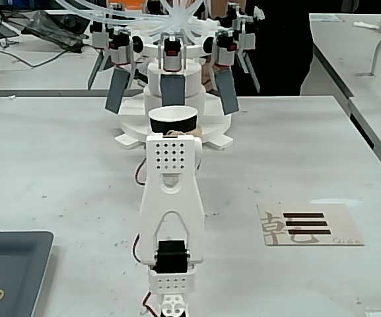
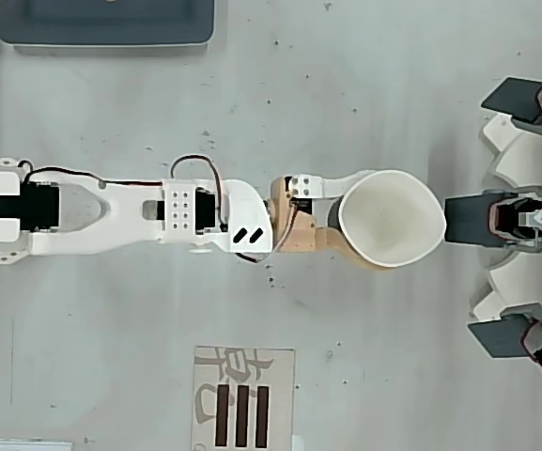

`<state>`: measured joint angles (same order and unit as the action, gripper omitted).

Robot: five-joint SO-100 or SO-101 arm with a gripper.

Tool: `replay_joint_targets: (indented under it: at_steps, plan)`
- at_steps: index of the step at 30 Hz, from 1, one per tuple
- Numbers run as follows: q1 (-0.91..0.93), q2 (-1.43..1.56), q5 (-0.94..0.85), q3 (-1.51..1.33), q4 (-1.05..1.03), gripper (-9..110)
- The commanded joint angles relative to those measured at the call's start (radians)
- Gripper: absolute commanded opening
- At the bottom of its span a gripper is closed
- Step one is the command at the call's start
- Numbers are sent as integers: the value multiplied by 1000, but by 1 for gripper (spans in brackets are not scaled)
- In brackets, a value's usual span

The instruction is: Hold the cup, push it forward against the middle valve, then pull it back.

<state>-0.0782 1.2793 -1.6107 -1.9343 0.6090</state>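
Note:
In the overhead view my gripper is shut on the cup. One white finger runs along its upper side and a tan finger along its lower side. The white rim is squeezed into a pointed oval. That point lies right at the middle valve, a flat dark-grey flap; I cannot tell whether they touch. In the fixed view the cup shows black-walled just above the white arm, directly below the face-on middle valve. The fingers are hidden there.
Slanted dark-grey flaps splay out on either side on the white valve stand; the overhead view shows them too. A dark tray and a card with black bars flank the arm.

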Motion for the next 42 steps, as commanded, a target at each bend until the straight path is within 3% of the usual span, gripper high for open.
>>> replay_joint_targets:
  at_steps: [1, 24, 34, 42]
  plan:
    - [3, 66, -9, 5, 49, 3]
    - [2, -17, 5, 107, 38, 3]
    - [-2, -299, 8, 425, -41, 3]
    - [-2, -643, 9, 940, -238, 3]
